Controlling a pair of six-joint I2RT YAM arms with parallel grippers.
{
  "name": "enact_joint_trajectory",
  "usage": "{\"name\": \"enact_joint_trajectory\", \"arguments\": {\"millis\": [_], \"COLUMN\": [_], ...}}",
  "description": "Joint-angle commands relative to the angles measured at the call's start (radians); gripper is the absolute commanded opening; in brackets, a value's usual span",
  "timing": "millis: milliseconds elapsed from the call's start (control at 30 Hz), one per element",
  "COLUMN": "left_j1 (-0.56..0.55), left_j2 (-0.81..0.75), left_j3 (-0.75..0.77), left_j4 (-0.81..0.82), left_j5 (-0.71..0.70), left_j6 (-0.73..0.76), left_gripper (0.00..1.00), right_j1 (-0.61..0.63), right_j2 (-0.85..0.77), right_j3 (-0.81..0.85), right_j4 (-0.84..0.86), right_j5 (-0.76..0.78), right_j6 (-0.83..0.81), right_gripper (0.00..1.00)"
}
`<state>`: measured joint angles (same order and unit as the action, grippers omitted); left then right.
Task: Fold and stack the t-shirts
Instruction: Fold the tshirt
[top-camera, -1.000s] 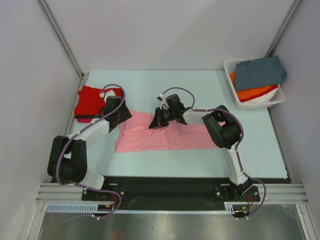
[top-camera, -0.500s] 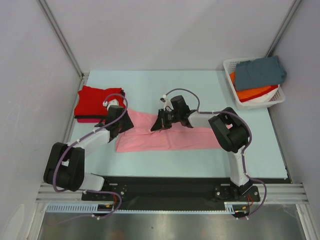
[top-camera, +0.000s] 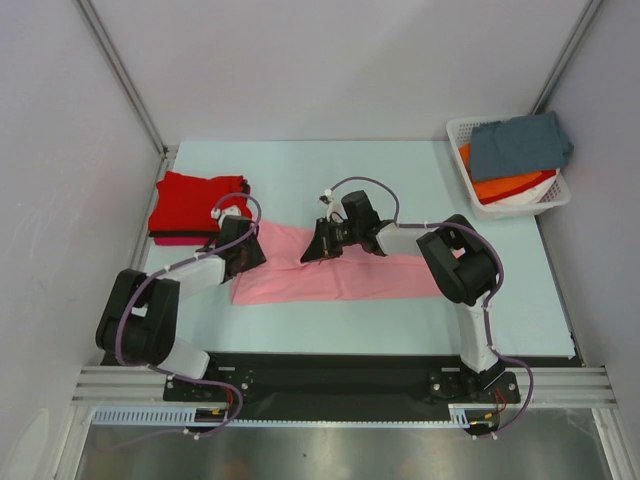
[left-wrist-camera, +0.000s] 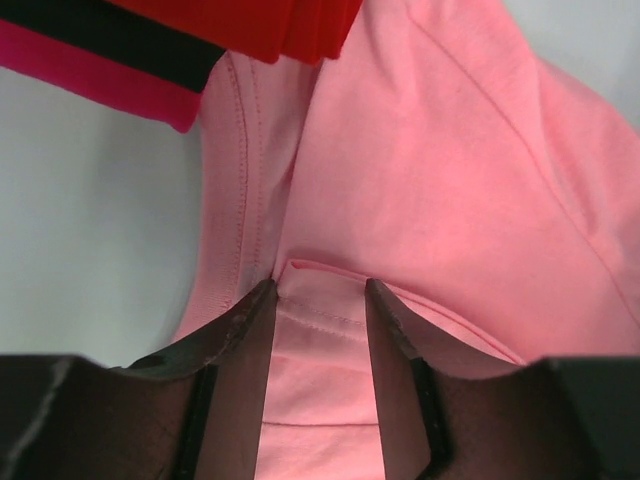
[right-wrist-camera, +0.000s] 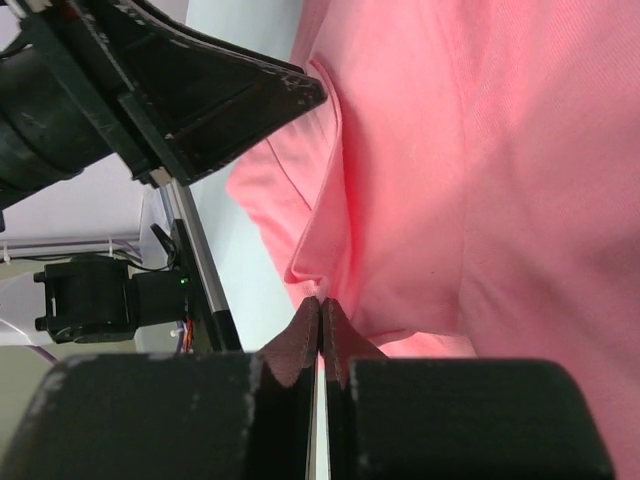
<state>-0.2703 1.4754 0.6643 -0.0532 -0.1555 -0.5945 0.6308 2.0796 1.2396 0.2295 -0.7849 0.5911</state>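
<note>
The left gripper (left-wrist-camera: 317, 292) stands partly open. Its two black fingers (left-wrist-camera: 245, 320) are set down on the light pink t-shirt (left-wrist-camera: 450, 180), a stitched hem edge lies flat in the gap, and nothing is pinched. The right gripper (right-wrist-camera: 321, 305) is closed, its tips pressed together on a raised fold of the same shirt, which they appear to nip.

The left wrist view shows the red t-shirt (left-wrist-camera: 285, 25) just beyond the pink cloth, with a magenta t-shirt (left-wrist-camera: 100, 75) under it. Whether red and pink touch I cannot tell. Only the right wrist view shows the pink cloth drawn up into a ridge at the closed tips, with the left gripper's black wedge at upper left.

The overhead view alone gives the layout. The pink shirt lies as a long band across the near middle of the table (top-camera: 300, 170), and the red stack sits by its far left corner. A white basket (top-camera: 458, 130) at the far right holds a slate grey-blue t-shirt (top-camera: 520, 143) on top of an orange t-shirt (top-camera: 505, 186).

From above, the left gripper's tips are partly hidden by its own body, the magenta is a mere sliver, and the pink shirt's right end runs under the right arm (top-camera: 450, 262).

The left arm (top-camera: 185, 270) lies low, reaching right to the shirt's left end. The right arm bends at its elbow and doubles back leftward to the shirt's middle
</note>
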Motion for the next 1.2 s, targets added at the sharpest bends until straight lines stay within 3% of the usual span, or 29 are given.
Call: {"name": "enact_joint_trajectory", "arguments": {"millis": [0,233,333,367,400,1167], "left_j1": [-0.006,-0.007,-0.010,-0.012,-0.013,-0.127], "left_j2": [0.020,0.002,-0.029,-0.035,-0.040,-0.345], "left_j3": [0.041,0.028,0.021,0.020,0.020,-0.129], "left_j4": [0.026,0.024,0.019,0.018,0.013,-0.088], "left_j5": [-0.033,-0.061,-0.078,-0.079,-0.081,-0.092], "left_j6": [0.016,0.009,0.016,0.019,0.021,-0.007], "left_gripper": [0.46,0.29,0.15,0.04,0.00,0.00], "right_j1": [-0.003,-0.006,-0.011,-0.011,-0.011,0.001], "right_j2": [-0.019,-0.016,-0.016,-0.016,-0.015,-0.069], "right_j3": [-0.003,-0.003,-0.003,-0.005,-0.005,-0.068], "right_j4": [0.044,0.041,0.036,0.036,0.034,-0.024], "right_j5": [-0.034,-0.042,-0.040,-0.040,-0.040,-0.016], "right_j6": [-0.008,-0.011,-0.013,-0.013,-0.013,-0.033], "right_gripper": [0.03,0.02,0.02,0.03,0.03,0.02]}}
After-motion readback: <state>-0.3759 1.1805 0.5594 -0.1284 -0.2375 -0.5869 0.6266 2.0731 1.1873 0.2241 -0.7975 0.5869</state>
